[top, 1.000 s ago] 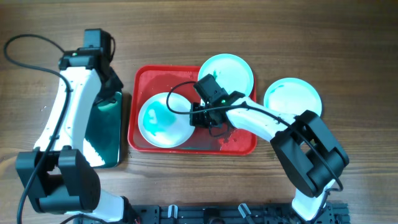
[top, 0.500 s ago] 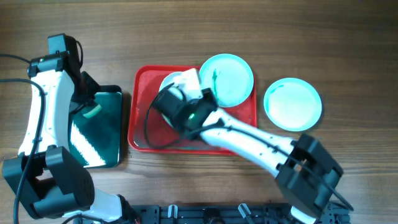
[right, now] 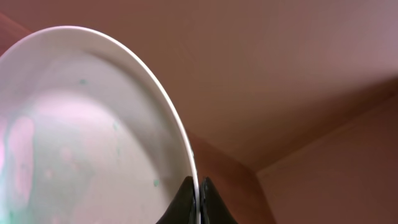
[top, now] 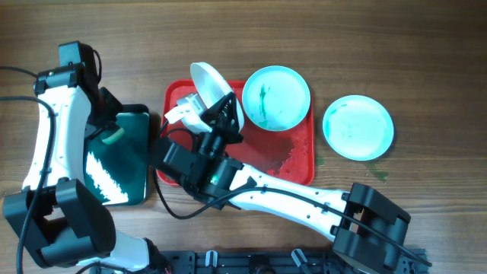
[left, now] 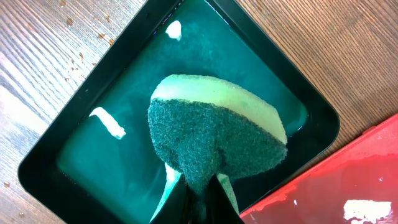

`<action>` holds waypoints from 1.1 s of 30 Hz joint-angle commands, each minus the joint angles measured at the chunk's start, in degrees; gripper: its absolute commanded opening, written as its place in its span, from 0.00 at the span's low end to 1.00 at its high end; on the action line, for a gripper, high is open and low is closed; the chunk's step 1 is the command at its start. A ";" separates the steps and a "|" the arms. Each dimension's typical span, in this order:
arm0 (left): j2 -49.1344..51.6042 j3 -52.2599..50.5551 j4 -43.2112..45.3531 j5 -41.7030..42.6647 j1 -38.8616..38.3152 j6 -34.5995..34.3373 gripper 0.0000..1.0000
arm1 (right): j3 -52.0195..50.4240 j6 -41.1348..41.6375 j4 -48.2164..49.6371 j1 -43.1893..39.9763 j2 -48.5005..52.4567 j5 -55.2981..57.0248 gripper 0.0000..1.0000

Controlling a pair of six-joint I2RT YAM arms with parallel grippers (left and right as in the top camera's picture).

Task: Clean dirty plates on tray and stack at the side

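The raised plate (right: 93,137) looks light, stiff and slippery with wash water, so its thin rim is the natural hold. The right gripper (right: 199,190) pinches that rim, jaws almost together, with the plate tilted on edge above the far-left part of the tray (top: 300,164). The left gripper (left: 199,199) is clamped on a sponge (left: 214,134) over the black tub (left: 323,118).

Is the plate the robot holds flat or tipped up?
Tipped up. The right gripper pinches the plate by its rim, tilted over the red tray.
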 commanded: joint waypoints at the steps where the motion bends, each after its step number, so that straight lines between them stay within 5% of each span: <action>1: -1.20 -0.39 0.15 0.33 0.15 0.90 0.04 | 1.01 -0.72 0.79 0.07 -1.51 2.34 0.04; 10: -1.20 -0.39 0.11 0.96 0.15 0.92 0.04 | 0.81 24.57 -16.87 -6.64 -2.51 -36.81 0.04; 16: -1.20 -0.39 0.11 0.96 0.15 0.90 0.04 | 0.79 38.73 -23.43 -19.78 -3.65 -75.87 0.04; 21: -1.20 -0.39 0.13 0.96 0.15 0.90 0.04 | 0.79 42.29 -25.11 -22.23 3.80 -82.03 0.06; 25: -1.20 -0.39 0.11 0.96 0.15 0.92 0.04 | 0.79 34.67 -23.87 -22.62 5.77 -84.98 0.42; 29: -1.20 -0.39 0.13 1.60 0.15 0.92 0.04 | 0.81 17.40 -18.01 -25.22 7.26 -88.24 0.45; 33: -1.20 -0.39 0.13 1.84 0.15 0.90 0.04 | 0.81 9.14 -13.66 -28.83 9.81 -90.12 0.44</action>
